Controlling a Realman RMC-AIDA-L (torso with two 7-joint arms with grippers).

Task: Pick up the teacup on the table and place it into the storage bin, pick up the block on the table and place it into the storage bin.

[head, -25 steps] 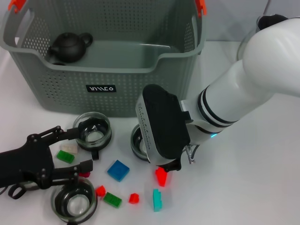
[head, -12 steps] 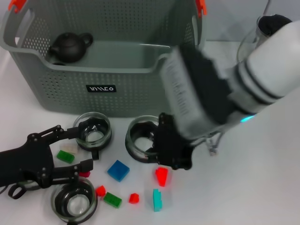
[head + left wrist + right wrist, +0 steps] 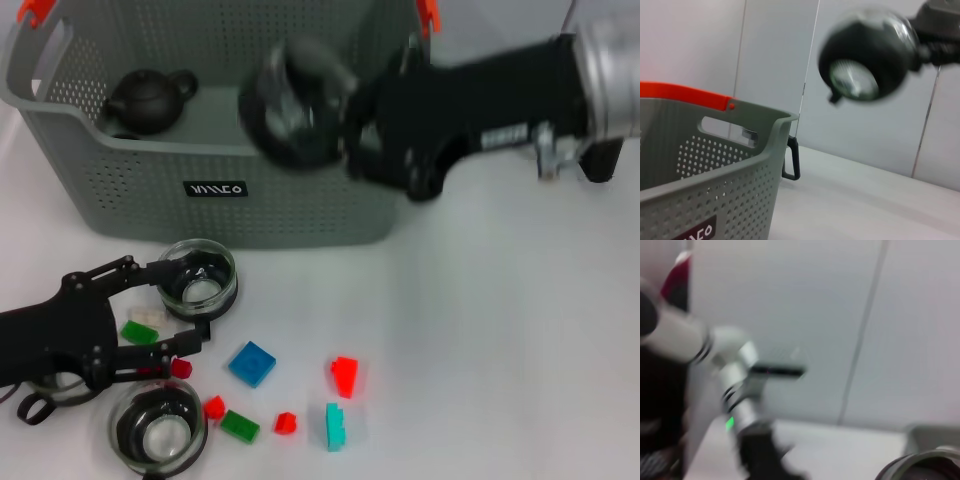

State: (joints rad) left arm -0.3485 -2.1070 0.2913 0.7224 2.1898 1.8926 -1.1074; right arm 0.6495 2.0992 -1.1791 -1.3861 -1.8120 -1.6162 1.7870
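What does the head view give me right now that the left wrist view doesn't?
Only the head view shows the table with three more glass cups, the scattered blocks, the left gripper low above them, and the dark teapot in the bin. Both views show the bin's side handle cut-out and the wall behind. Both show the storage bin and the right gripper holding a teacup above it.

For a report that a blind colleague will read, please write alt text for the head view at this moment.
The right tool holds a glass teacup in the air above the front rim of the grey storage bin, which contains a dark teapot. Above the white table, the left tool hovers near three more glass cups and scattered small coloured blocks.
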